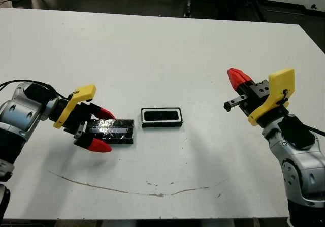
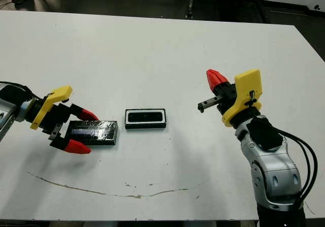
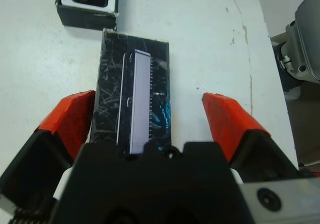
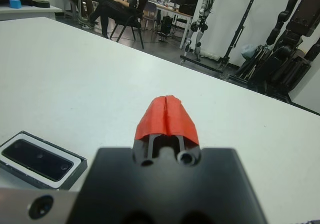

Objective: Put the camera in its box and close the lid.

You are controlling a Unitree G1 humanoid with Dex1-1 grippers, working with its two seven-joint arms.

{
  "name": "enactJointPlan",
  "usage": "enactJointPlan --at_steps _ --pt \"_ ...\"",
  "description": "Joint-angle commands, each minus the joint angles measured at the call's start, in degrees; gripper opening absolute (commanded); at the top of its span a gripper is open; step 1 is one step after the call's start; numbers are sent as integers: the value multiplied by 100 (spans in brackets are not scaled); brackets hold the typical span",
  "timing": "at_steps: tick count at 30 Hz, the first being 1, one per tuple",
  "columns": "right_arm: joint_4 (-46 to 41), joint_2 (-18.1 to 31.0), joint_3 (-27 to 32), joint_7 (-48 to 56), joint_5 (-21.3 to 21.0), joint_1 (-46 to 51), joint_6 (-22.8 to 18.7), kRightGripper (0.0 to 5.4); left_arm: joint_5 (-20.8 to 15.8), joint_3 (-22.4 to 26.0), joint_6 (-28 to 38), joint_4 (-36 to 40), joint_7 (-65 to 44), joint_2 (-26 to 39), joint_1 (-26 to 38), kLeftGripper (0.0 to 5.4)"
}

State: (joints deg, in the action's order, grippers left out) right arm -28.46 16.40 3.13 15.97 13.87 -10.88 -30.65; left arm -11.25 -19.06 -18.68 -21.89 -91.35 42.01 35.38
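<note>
The lid [image 1: 112, 130], a glossy black slab with a pale stripe, lies flat on the table at front left. My left gripper [image 1: 105, 130] is open, with one red finger on each long side of the lid [image 3: 134, 103]; neither finger visibly touches it. Just right of the lid sits the box [image 1: 161, 124], black-walled with white lining, and the dark camera [image 1: 161, 116] lies inside it. The box [image 4: 15, 156] also shows in the right wrist view. My right gripper [image 1: 238, 78] hangs shut and empty above the table, well to the right of the box.
A thin brown smear [image 1: 127, 190] runs along the table near the front edge. Bare white table [image 1: 167, 54] stretches behind the box. Beyond the far edge, a seated person [image 4: 120, 8], chairs and robot stands show in the right wrist view.
</note>
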Motion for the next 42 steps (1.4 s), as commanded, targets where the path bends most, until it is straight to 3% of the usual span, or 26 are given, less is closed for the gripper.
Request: enactJointPlan --at_steps 1,12,17,20,27,31,35,38,42 --pt "-34 92 -17 0 -37 59 -78 2 125 -37 29 -163 -12 -70 45 540" --pt "-75 85 -27 -25 -49 71 -147 2 171 300 -207 44 729 -126 -144 540" --pt "-59 55 -7 -19 -6 76 -132 0 115 429 -932 427 1271 -115 -330 486" --pt "-50 70 -18 -7 -22 69 -99 0 57 391 -946 413 1126 -92 -318 442" --pt "-35 60 3 -10 13 36 -138 0 273 -210 -1219 128 161 128 161 344" --pt "-38 85 3 -6 2 15 -155 0 -74 -794 -777 -267 -115 338 512 315" --pt "-70 79 -7 -42 -23 -4 -218 0 -255 -1073 -805 -514 -115 417 756 315" --pt "-81 67 -4 -57 -22 -18 -269 0 -145 -908 -787 -659 -115 337 852 315" --pt "-66 57 14 -38 5 -7 -274 0 -137 -290 -560 -733 285 188 862 315"
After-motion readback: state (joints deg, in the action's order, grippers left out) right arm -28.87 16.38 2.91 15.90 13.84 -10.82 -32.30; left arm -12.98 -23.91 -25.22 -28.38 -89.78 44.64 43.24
